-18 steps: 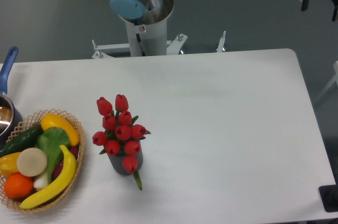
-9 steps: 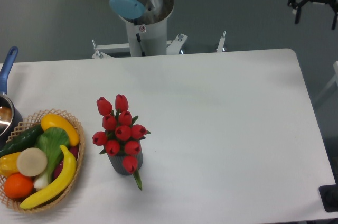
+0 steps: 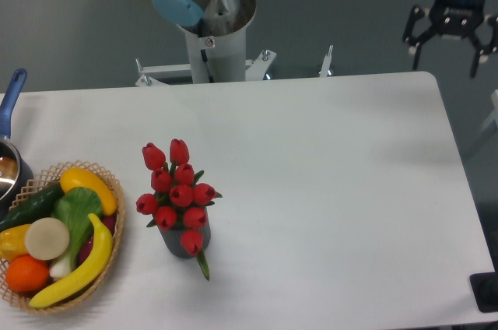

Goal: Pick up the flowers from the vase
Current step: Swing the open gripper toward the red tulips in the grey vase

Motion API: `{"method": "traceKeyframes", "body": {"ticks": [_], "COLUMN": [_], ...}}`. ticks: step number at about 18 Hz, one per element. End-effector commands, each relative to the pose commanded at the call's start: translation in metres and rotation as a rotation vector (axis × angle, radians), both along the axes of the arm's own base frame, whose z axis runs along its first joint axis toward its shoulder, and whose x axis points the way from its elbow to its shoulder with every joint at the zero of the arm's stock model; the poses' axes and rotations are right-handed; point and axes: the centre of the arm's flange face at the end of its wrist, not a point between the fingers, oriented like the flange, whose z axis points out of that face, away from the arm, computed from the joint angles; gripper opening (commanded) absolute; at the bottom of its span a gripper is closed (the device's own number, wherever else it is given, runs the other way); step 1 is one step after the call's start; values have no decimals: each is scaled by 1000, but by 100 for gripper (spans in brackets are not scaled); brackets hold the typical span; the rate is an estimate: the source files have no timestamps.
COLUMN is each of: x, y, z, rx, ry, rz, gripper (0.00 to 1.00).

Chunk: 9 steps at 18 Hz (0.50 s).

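Observation:
The flowers (image 3: 177, 193), a bunch of red tulip buds with green leaves, stand in the small dark grey vase (image 3: 183, 243) on the left half of the white table. A green stem end pokes out below the vase. My gripper (image 3: 445, 59) is open and empty, hanging above the table's far right corner, far from the flowers.
A wicker basket (image 3: 111, 229) of fruit and vegetables sits at the front left edge. A pot with a blue handle (image 3: 11, 100) sits at the far left. The arm's base column (image 3: 212, 34) stands behind the table's back edge. A dark object (image 3: 486, 291) lies at the front right corner.
The gripper has moved left and down from the top right corner toward the table's far right corner. The flowers and vase have not moved.

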Motion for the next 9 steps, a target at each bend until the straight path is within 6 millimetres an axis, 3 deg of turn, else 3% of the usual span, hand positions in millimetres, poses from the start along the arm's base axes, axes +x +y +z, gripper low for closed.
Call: {"method": "traceKeyframes", "body": {"ticks": [6, 9], "x": [11, 20], "y": [44, 71], "z": [-2, -8], "rx": [331, 405], "ry": [-79, -111], "rz": [-112, -182], "gripper": [100, 100]}}
